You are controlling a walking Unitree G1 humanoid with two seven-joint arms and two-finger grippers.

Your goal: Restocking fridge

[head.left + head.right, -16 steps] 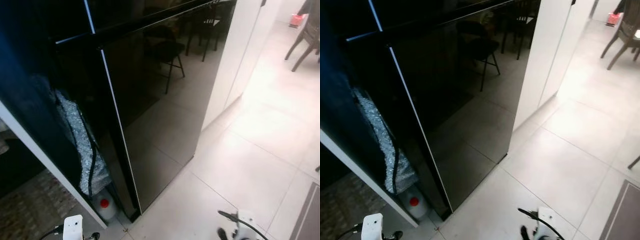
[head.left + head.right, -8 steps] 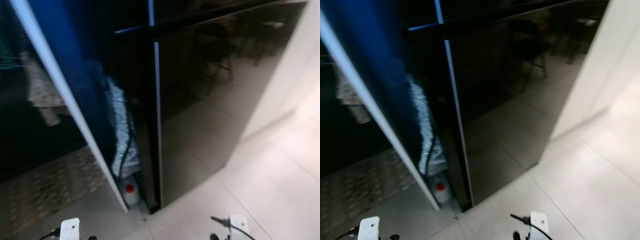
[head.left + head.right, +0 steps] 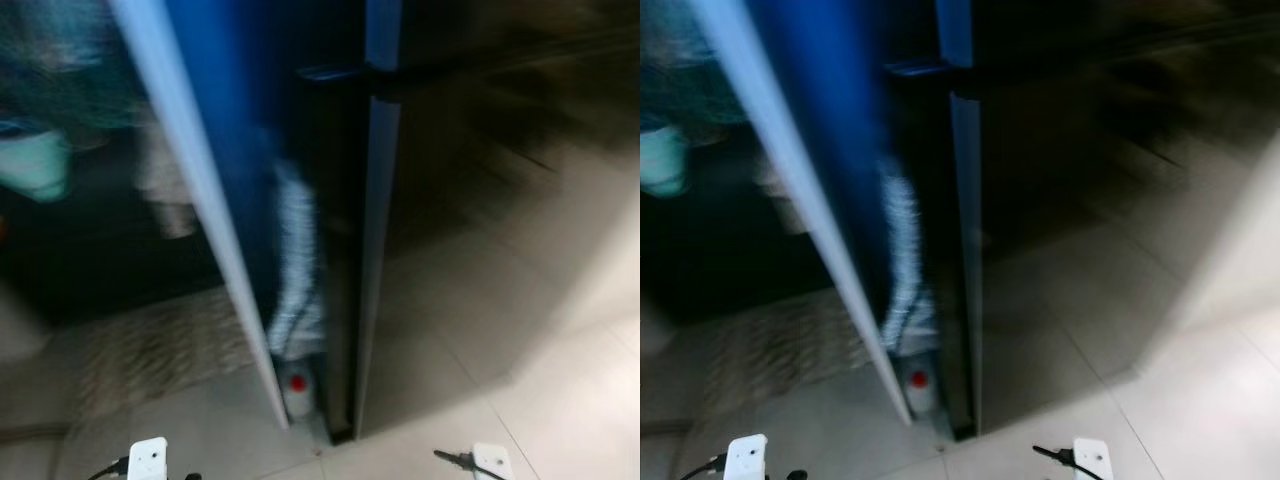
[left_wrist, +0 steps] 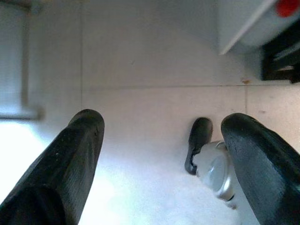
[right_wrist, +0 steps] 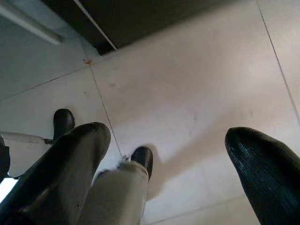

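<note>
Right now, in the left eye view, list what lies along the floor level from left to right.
Patterned mat → pale slanted door frame edge → red-capped jug → black fridge → pale floor tiles.

The black fridge (image 3: 470, 200) stands shut ahead and to the right, its glossy front barring the way. A pale upright panel (image 3: 200, 220) runs close on its left; the narrow gap between holds silvery padding (image 3: 295, 270) and a red-capped bottle (image 3: 297, 392). The near tiled floor (image 3: 560, 400) lies open
</note>
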